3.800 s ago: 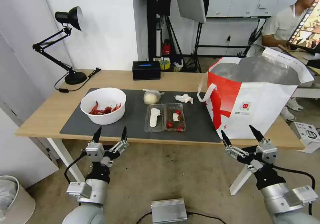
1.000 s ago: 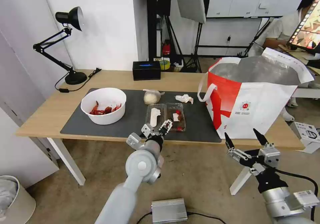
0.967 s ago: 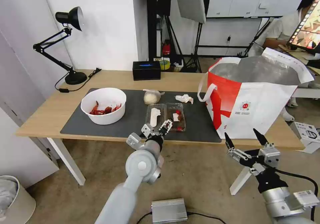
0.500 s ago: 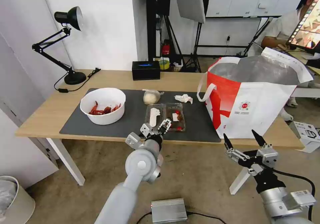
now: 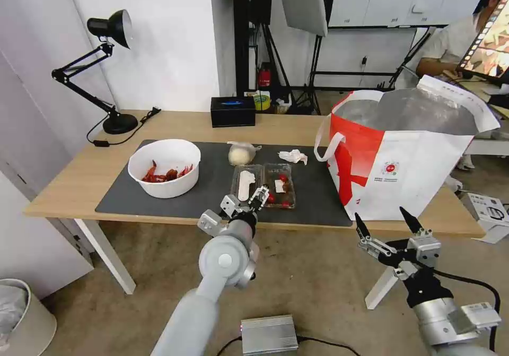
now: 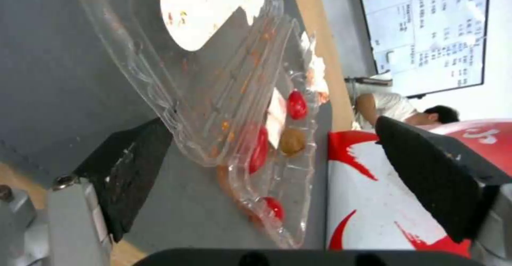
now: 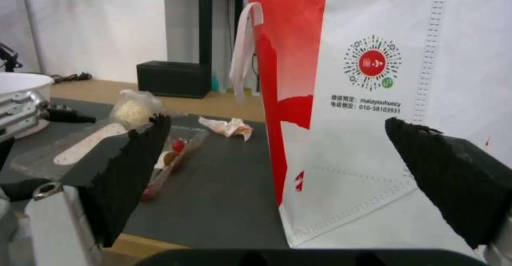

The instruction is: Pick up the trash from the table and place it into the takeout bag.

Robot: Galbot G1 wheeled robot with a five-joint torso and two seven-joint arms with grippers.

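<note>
Lying on the dark grey mat [image 5: 212, 186] near the front edge of the table [image 5: 79, 181], the clear clamshell tray [image 5: 262, 186] holds red scraps in one half and a white strip in the other. The left end effector [image 5: 245, 201] hovers at the tray's near edge with its fingers spread, the tray's rim lying between them in the left wrist view, not yet pinched. This looks like the reach-and-grasp step for the first piece of trash. Closing on the thin, flexible rim probably calls for a gentle, level pinch so the scraps do not spill. Beside it stands the takeout bag [image 5: 408, 154], mouth open. The right end effector [image 5: 385, 226] waits in front of the bag, fingers spread.
</note>
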